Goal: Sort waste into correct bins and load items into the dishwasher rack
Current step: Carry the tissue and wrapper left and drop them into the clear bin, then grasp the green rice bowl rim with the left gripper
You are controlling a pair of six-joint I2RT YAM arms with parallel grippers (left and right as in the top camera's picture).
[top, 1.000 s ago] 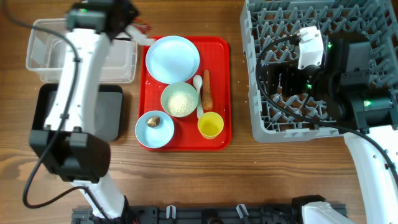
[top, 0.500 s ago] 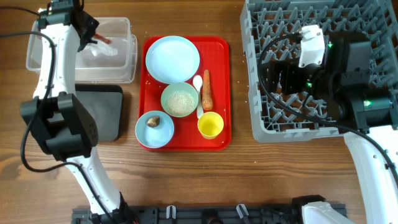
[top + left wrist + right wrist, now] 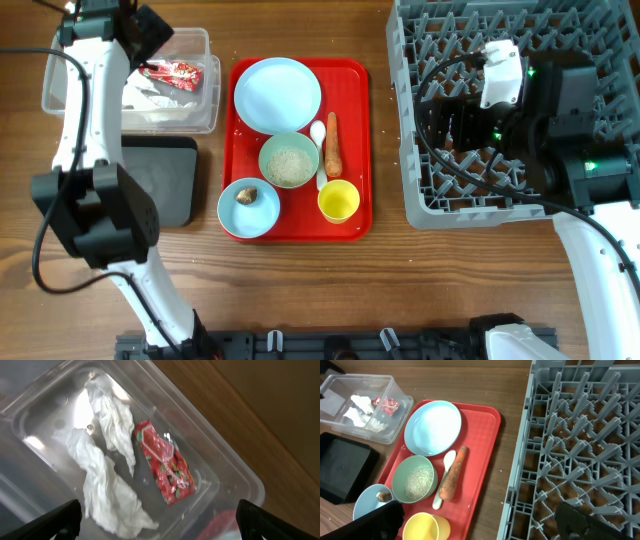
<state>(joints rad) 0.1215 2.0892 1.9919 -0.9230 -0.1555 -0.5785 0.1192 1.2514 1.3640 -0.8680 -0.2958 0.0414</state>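
My left gripper [image 3: 160, 521] hangs open over the clear tub [image 3: 60, 98]. The red wrapper [image 3: 165, 462] lies loose inside it beside crumpled white paper [image 3: 107, 485]. On the red tray [image 3: 352, 228] sit the pale blue plate [image 3: 277, 94], a bowl of rice [image 3: 289, 160], a blue bowl [image 3: 232, 215] holding a brown lump [image 3: 247, 194], the yellow cup [image 3: 339, 201], the white spoon [image 3: 319, 150] and the carrot [image 3: 333, 143]. My right gripper [image 3: 480, 522] is open and empty, above the left edge of the grey dishwasher rack [image 3: 600, 30].
The black tub [image 3: 165, 180] lies in front of the clear one, left of the tray. My left arm stretches along the table's left side over both tubs. Bare wood shows between tray and rack.
My left gripper swung left from the tray's corner to above the clear tub and opened. The red wrapper left its jaws and now lies in the tub. The right arm stayed still.
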